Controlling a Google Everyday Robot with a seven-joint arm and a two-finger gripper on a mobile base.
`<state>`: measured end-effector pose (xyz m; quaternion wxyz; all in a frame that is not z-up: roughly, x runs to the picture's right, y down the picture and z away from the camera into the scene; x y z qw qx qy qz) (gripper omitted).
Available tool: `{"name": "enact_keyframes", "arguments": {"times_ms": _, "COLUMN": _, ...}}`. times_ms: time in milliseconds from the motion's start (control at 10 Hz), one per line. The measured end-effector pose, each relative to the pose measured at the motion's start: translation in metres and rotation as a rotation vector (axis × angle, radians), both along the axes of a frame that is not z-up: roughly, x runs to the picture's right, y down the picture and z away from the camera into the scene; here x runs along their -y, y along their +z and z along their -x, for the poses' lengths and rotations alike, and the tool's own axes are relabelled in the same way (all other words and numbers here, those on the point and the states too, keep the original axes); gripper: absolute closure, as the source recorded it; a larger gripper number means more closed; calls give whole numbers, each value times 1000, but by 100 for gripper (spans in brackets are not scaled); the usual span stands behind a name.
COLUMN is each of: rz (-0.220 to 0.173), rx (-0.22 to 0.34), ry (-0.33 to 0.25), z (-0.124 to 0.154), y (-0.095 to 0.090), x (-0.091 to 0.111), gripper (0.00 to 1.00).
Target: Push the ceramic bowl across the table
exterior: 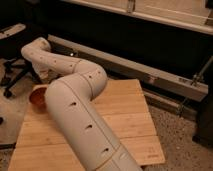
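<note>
Ceramic bowl [36,96], round and glossy orange-red, sat at the left edge of the pale plank bench [125,115], half hidden by the arm [75,107], in a dim room with a speckled floor [185,145]. The white, hole-dotted arm ran up from the near edge and bent left. Its gripper [44,75] hung past the far left corner, fingers closed together.

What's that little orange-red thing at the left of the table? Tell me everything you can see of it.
It is the ceramic bowl: small, round, glossy orange-red, sitting upright near the left edge of the light wooden table. The robot's white arm crosses in front and hides its right side; whether they touch cannot be told. The gripper, shut, is out of sight at the arm's far end, beyond the bowl.
</note>
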<state>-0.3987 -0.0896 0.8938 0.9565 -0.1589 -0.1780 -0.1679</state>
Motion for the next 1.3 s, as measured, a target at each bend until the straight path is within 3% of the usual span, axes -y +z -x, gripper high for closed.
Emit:
{"name": "enact_keyframes", "arguments": {"times_ms": 500, "rz": 3, "rx": 3, "ry": -25, "z": 23, "y": 19, "x": -9, "gripper": 100}}
{"name": "enact_keyframes", "arguments": {"times_ms": 1300, "rz": 21, "rx": -2, "ry": -28, "z": 31, "y": 46, "x": -25, "gripper": 100}}
